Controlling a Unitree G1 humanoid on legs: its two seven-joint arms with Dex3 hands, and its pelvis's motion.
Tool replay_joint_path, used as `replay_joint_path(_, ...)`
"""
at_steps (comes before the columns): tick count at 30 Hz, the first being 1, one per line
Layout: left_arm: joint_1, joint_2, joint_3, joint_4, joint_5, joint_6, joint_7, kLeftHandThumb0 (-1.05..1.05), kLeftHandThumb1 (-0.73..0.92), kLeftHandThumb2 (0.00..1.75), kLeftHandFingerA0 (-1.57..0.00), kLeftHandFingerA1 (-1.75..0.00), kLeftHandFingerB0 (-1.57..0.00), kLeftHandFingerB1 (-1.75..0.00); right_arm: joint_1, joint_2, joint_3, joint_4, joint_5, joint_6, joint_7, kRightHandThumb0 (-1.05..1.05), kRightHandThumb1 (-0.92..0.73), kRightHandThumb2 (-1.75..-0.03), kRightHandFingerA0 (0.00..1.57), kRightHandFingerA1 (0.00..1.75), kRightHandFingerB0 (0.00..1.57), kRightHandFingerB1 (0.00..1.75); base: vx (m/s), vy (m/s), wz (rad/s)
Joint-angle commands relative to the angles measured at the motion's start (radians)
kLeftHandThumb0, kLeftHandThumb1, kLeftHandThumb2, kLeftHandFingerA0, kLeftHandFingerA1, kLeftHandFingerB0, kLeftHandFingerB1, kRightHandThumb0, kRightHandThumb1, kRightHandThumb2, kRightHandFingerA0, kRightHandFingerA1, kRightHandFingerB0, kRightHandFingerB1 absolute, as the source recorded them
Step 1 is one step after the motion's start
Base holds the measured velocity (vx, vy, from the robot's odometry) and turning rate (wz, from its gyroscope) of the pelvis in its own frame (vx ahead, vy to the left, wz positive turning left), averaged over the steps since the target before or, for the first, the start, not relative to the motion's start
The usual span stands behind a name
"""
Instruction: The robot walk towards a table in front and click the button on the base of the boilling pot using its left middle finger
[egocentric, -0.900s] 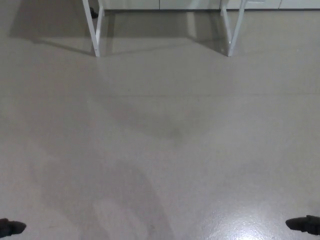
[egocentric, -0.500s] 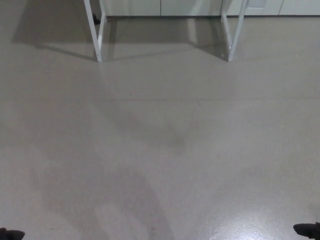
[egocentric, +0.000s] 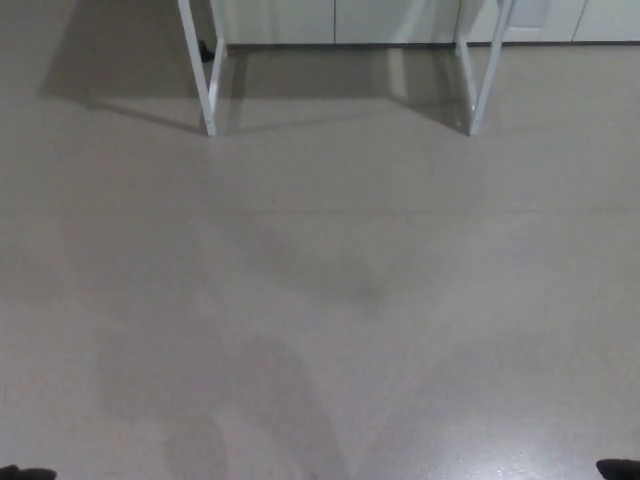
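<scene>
Left robot hand (egocentric: 25, 472): just a black sliver poking in at the bottom left corner of the frame. Way too little of it shows, so honestly can't tell if the fingers are spread or pressed together.
Right robot hand (egocentric: 620, 468): same deal at the bottom right corner, a small dark tip cut off by the frame edge. Can't tell its state either.
What the hands touch: nothing as far as I can see, both sit over bare floor.
Floor (egocentric: 320, 300): smooth, pale grey-beige, takes up nearly the whole picture. Soft darker shadow patches run through the middle and lower left, and there's a faint shiny patch near the lower right.
Desk: only its white legs show at the top of the frame. Left desk leg (egocentric: 200, 65) in the upper left, right desk leg (egocentric: 480, 65) in the upper right, both standing on the floor and well apart from each other.
Desk shadow (egocentric: 120, 70): darker band on the floor behind and left of the legs.
Cabinet fronts (egocentric: 330, 20): pale panels along the top edge, behind the desk legs.
Boiling pot and its button: out of frame, the desk top is cut off above the picture, so can't say where they sit.
</scene>
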Motion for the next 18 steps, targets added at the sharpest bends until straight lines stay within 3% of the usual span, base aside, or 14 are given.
replay_joint_path(1, -0.019, 0.020, 0.005, 0.013, -0.011, -0.024, 0.000, -0.40, 0.52, 0.57, -0.52, -0.37, -0.34, -0.32, -0.022, 0.003, 0.003, 0.013, 0.004, -0.007, 0.003, -0.20, -0.48, -0.54, 0.56, 0.50, 0.44, 0.43, 0.17, 0.260, -0.25)
replay_joint_path(4, -0.013, 0.024, 0.011, 0.014, -0.023, -0.021, -0.013, -0.40, 0.52, 0.56, -0.53, -0.37, -0.34, -0.32, -0.019, 0.009, 0.006, 0.010, 0.007, -0.004, 0.010, -0.20, -0.48, -0.53, 0.55, 0.50, 0.42, 0.43, 0.18, 0.560, -0.16)
replay_joint_path(8, -0.004, 0.027, 0.001, 0.013, -0.016, -0.024, -0.004, -0.40, 0.52, 0.57, -0.52, -0.37, -0.35, -0.32, -0.004, 0.009, 0.003, 0.007, 0.012, -0.017, 0.022, -0.19, -0.49, -0.54, 0.53, 0.50, 0.40, 0.43, 0.20, 0.128, 0.04)
replay_joint_path(18, -0.023, 0.047, -0.007, -0.001, -0.017, -0.007, -0.010, -0.39, 0.53, 0.57, -0.53, -0.37, -0.35, -0.32, -0.026, 0.020, 0.002, 0.021, 0.013, -0.016, 0.018, -0.19, -0.49, -0.54, 0.55, 0.50, 0.40, 0.43, 0.19, -0.128, 0.10)
